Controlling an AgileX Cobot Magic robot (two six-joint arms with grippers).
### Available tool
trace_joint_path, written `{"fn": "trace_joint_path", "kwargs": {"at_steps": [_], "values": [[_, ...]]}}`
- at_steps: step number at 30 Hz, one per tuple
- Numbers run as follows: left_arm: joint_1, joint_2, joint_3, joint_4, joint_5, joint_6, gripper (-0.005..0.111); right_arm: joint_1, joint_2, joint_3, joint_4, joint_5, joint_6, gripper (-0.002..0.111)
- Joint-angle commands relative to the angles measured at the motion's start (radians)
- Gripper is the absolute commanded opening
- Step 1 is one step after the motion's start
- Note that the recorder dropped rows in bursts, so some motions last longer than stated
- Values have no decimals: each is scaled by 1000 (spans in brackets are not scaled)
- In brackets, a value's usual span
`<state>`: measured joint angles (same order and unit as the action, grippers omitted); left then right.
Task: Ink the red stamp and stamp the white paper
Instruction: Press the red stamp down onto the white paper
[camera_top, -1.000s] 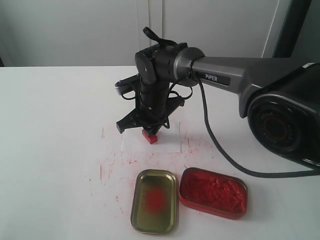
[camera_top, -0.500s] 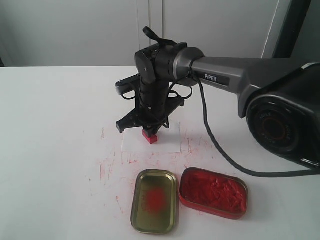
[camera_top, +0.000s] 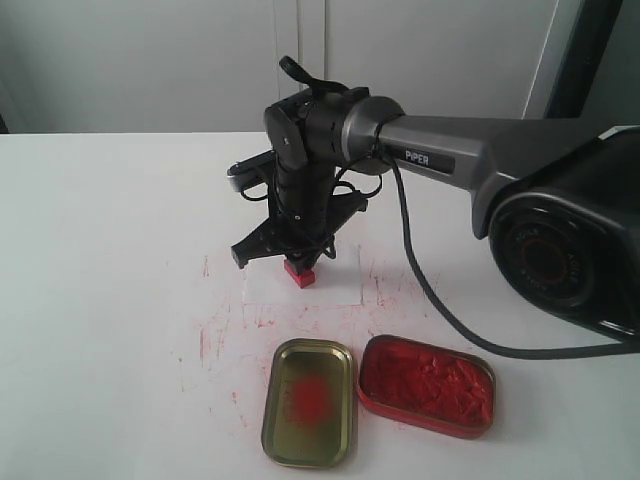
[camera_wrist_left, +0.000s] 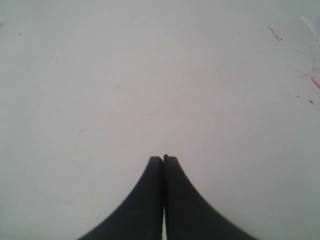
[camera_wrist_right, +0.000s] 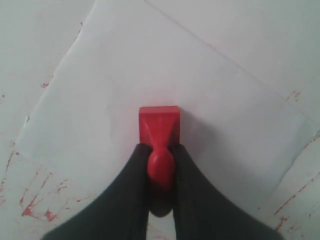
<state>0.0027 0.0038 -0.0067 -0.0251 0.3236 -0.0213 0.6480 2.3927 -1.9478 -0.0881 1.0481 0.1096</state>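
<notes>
Right arm (camera_top: 470, 150) reaches in from the right to the scene's centre, wrist bent steeply down. Right gripper (camera_top: 300, 262) points straight down, fingers (camera_wrist_right: 135, 170) clamped either side of the red stamp (camera_wrist_right: 159, 120) handle. Left gripper (camera_wrist_left: 163, 159) shows in its wrist view only, fingers pressed together, no gap.

I see a small bright red plastic stamp (camera_wrist_right: 159, 122) against a plain white paper sheet (camera_wrist_right: 150, 65); the right hand (camera_wrist_right: 160, 150) on it is black. The white desk (camera_top: 100, 250) shows red smears and streaks. The yellowish oblong tin lid (camera_top: 285, 425) has a red smudge, and the oblong metal tin (camera_top: 372, 405) is deep red with ink.
</notes>
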Motion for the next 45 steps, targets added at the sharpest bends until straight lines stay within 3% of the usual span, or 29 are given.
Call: {"fn": "trace_joint_path", "kwargs": {"at_steps": [1,31,45], "values": [[-3,-4,7,1,9,-1,0,-9,112,52,-46,71,0,0],[-3,-4,7,1,9,-1,0,-9,-72,36,-62,18,29,0],[-3,-4,7,1,9,-1,0,-31,-90,36,64,-12,17,0]]}}
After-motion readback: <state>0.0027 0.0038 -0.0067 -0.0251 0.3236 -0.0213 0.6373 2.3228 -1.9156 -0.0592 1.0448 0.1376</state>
